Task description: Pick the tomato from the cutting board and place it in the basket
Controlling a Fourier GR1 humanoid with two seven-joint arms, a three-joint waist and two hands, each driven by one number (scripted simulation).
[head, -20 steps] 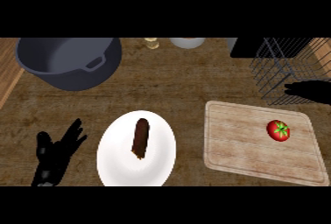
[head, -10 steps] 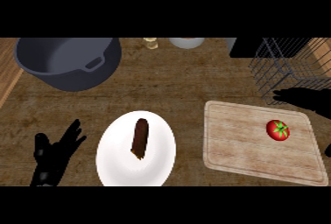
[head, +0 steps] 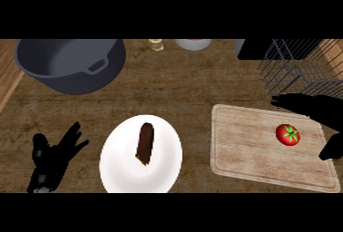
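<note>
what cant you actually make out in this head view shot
- Basket: cut off by the view's top and right edges; its inside and floor are not shown.
- Right hand: a dark shape above the tomato; whether it touches the tomato is unclear.
- Small items at the top edge: cut off, too little shows to name them.
- Dark food on the plate: its kind cannot be told.

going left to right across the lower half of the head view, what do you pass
left hand → white plate with a brown food item → cutting board → tomato → right hand
</note>
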